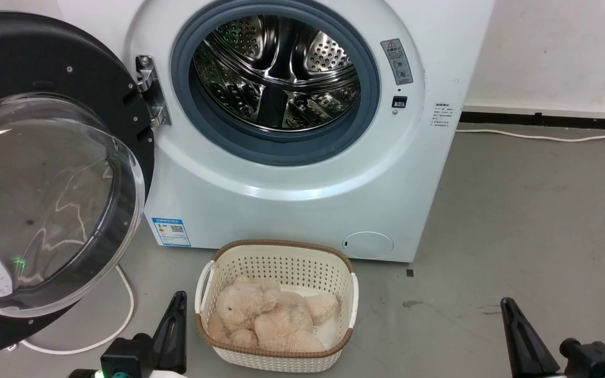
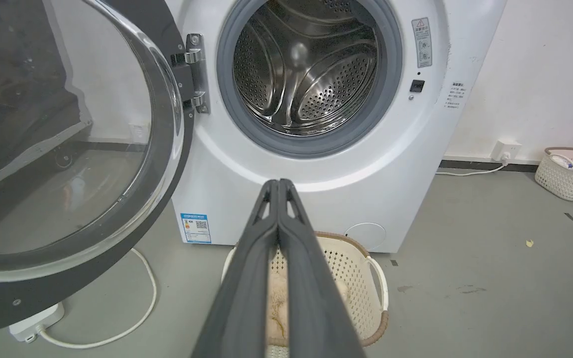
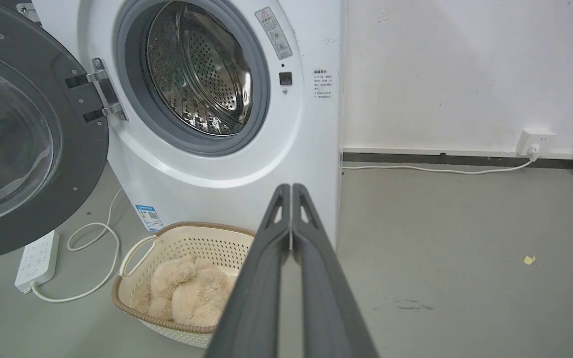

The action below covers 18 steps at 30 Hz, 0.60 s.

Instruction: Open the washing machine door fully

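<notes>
The white washing machine (image 1: pixel 302 205) stands ahead with its steel drum exposed. Its round black washing machine door (image 1: pixel 45 184), with a bulging clear glass bowl, hangs swung out to the left on a metal hinge (image 1: pixel 151 89); the door also fills the left of the left wrist view (image 2: pixel 67 149) and right wrist view (image 3: pixel 23 139). My left gripper (image 1: pixel 179 296) sits low at the bottom left, shut and empty, right of the door's lower edge and apart from it. My right gripper (image 1: pixel 507 304) is low at the bottom right, shut and empty. Their fingers (image 2: pixel 279 186) (image 3: pixel 291 189) press together.
A cream basket (image 1: pixel 276 257) holding a beige plush toy (image 1: pixel 271 320) sits on the grey floor just in front of the machine, between my grippers. A white cable and power strip (image 3: pixel 35 261) lie under the door. Another basket (image 2: pixel 567 174) stands by the right wall.
</notes>
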Motion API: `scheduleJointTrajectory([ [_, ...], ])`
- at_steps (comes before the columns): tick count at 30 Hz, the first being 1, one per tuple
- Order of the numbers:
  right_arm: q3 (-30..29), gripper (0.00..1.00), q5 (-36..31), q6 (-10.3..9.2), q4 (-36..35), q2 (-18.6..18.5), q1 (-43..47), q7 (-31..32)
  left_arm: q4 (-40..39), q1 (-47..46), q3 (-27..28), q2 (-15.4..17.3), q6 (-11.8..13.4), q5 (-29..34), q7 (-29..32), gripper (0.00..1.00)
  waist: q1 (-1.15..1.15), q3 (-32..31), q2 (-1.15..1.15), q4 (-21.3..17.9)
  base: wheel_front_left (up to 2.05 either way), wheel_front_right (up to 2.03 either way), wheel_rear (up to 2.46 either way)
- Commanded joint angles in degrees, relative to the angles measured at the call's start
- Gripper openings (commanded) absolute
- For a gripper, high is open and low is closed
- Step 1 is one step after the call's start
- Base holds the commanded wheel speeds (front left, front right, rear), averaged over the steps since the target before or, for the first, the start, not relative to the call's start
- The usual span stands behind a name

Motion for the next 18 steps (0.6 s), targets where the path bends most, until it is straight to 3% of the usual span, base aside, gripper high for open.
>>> scheduleJointTrajectory([
  [1, 0.1, 0.0, -0.3, 0.01, -0.4, 0.0, -1.1, 0.3, -0.2, -0.8, 0.4, -0.3, -0.3, 0.8, 0.2, 0.0, 0.0, 0.0, 0.0, 0.0, 0.0, 0.0, 0.0],
  [18, 0.2, 0.0, -1.7, 0.02, -0.8, 0.1, -2.3, 2.2, -0.5, -1.5, 2.5, -1.9, -1.6, 3.4, 2.2, 0.0, 0.0, 0.4, 0.0, -0.2, 0.0, 0.0, 0.0],
])
